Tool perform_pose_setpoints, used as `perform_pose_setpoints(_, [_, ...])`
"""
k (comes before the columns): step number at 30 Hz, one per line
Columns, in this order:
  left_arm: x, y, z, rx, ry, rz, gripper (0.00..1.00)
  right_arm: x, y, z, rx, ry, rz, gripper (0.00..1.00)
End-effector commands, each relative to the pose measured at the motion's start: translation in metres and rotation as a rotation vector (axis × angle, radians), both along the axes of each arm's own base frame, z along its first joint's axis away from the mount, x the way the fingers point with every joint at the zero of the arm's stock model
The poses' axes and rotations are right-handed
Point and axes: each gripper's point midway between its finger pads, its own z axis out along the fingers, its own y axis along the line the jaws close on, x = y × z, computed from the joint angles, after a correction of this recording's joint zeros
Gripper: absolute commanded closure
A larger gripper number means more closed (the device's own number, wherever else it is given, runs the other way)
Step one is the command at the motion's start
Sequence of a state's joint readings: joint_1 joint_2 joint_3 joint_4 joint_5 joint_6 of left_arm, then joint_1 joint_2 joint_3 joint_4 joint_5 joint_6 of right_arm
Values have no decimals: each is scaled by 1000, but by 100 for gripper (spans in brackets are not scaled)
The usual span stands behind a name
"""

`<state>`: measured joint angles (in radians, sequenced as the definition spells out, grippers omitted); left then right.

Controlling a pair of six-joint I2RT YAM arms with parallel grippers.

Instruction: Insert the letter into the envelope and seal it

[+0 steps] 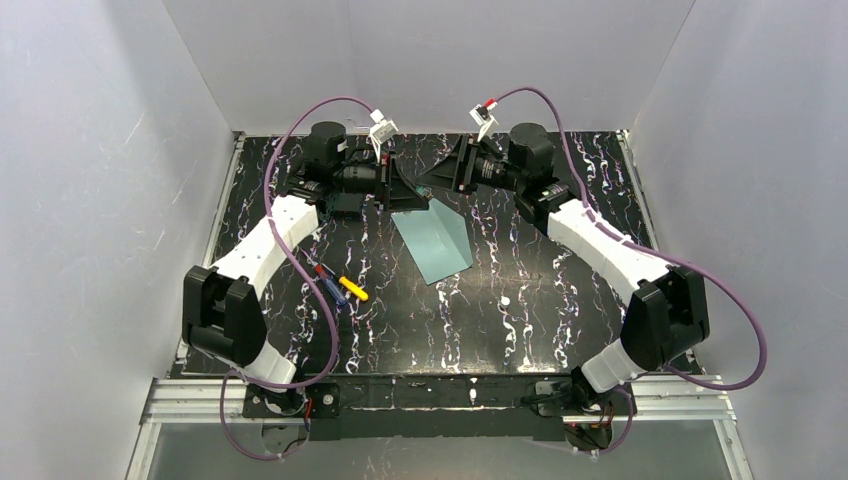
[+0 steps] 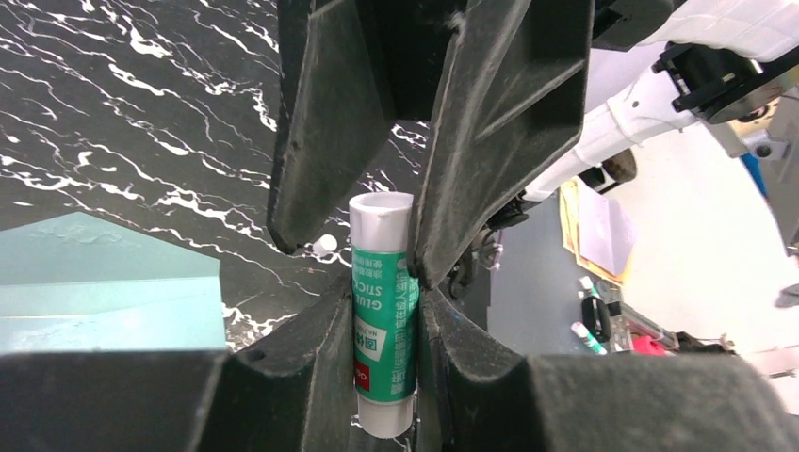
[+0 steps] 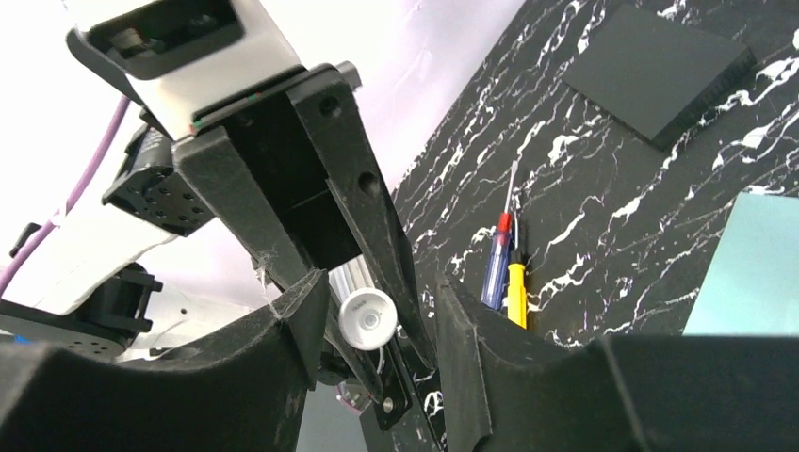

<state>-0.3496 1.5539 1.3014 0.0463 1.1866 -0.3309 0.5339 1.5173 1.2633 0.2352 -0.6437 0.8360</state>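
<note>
we are working on the sealing step, or so we are judging it, and more exactly on getting the glue ready. the left gripper (image 2: pixel 382 303) is pinching the green glue stick (image 2: pixel 384 344) round its body, jaws pressed onto it from both sides, and is holding it out above the far part of the table (image 1: pixel 560 320). the right gripper (image 3: pixel 382 287) is facing it head-on, its jaws standing spread on either side of the stick's white bottom end. in the right wrist view we are seeing a gap on each side of that end, so nothing is gripped there yet.

the letter is not showing in any view. we are guessing it is already lying inside the teal envelope (image 1: pixel 435 243), but we cannot tell that. the envelope is lying flat on the table just near of the two grippers, and its flap is looking open.

the next move, as we are reading it, is calling for the right jaws to clamp squarely on the stick's bottom end and for the left grip to open and hand it over.

counting what we are seeing:
- one envelope
- one glue stick with one cap
- two screwdrivers, one red-and-blue screwdriver (image 1: pixel 327 278) and one yellow screwdriver (image 1: pixel 353 289), lying side by side left of the envelope
- one black pad (image 3: pixel 660 66)
- no letter in view
</note>
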Motion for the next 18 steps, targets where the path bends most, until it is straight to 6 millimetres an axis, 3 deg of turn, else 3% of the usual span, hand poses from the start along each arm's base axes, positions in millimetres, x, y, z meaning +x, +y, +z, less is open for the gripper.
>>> perform_pose_setpoints(1, [-6,7,21,-4,-177,13,100,-2,-1,7,-40,-33,31,50])
perform_pose_setpoints(5, [0,12,12,55,-272,36,100,-2,1,3,-72,3,45,54])
perform_pose_setpoints(8, [2,13,15,64,-298,43,96,3,4,6,-59,38,33,67])
perform_pose_setpoints(10, [4,12,19,64,-303,52,87,7,7,11,-39,66,28,79])
perform_pose_setpoints(12, [7,13,22,68,-285,78,72,11,8,16,-23,83,4,85])
perform_pose_setpoints(14, [9,15,20,77,-268,105,59,16,5,19,-18,78,-30,86])
perform_pose_setpoints(18, [7,22,15,72,-227,123,47,20,-1,22,-14,85,-56,86])
